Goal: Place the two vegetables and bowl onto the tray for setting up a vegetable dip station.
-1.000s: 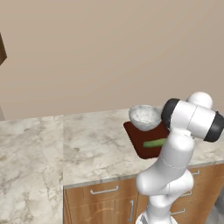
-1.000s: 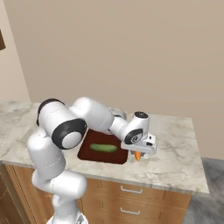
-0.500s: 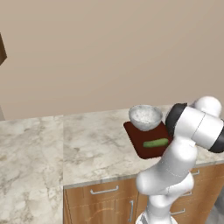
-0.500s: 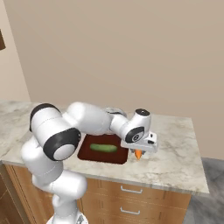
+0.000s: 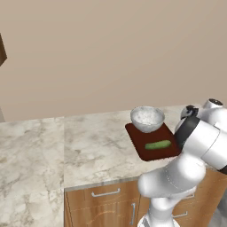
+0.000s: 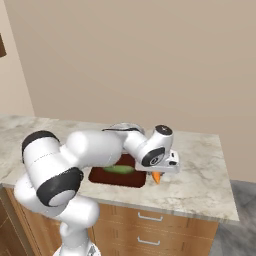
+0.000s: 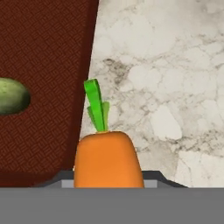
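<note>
Looking from the left base view, the tray (image 5: pixel 153 144) sits on the counter (image 5: pixel 88 146) with the bowl (image 5: pixel 147 119) on its far end and the cucumber (image 5: pixel 158 144) lying nearer the front. From the right base view, the gripper (image 6: pixel 161 172) hangs just beyond the tray's right edge, closed partway on the carrot (image 6: pixel 156 177), which pokes out below it. Through the hand view, the carrot (image 7: pixel 107 159) rides between the jaws, its green tip over the marble beside the tray (image 7: pixel 43 65). Carry it well inside the rim, clear of the cucumber (image 7: pixel 13 96), lower it, then release.
</note>
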You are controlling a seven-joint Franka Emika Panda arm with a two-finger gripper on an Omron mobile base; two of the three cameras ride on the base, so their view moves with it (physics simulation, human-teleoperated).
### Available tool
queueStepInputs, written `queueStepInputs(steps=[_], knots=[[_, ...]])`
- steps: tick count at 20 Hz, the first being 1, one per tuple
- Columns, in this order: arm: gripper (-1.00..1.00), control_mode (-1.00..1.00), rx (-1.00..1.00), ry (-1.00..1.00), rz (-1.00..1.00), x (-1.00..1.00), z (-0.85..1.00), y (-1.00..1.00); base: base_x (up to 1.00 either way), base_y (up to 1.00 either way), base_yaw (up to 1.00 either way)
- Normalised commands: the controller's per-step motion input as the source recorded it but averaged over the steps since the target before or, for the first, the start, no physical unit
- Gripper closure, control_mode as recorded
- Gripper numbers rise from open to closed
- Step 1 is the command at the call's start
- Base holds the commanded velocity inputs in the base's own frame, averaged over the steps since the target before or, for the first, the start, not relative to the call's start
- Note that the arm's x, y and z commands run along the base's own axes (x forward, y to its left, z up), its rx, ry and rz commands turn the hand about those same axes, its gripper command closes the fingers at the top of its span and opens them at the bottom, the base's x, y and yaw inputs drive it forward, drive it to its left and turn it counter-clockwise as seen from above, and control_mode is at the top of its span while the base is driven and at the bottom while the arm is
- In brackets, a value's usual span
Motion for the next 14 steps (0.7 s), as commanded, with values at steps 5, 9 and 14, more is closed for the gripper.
queueStepInputs(steps=[5,9,14], knots=[[1.00,-1.00,0.01,-0.07,0.28,-0.21,0.20,0.15,0.00,0.00,0.00],[1.00,-1.00,0.00,-0.06,0.32,-0.20,0.16,0.18,0.00,0.00,0.00],[1.00,-1.00,0.00,-0.02,0.31,-0.13,0.07,0.25,0.00,0.00,0.00]])
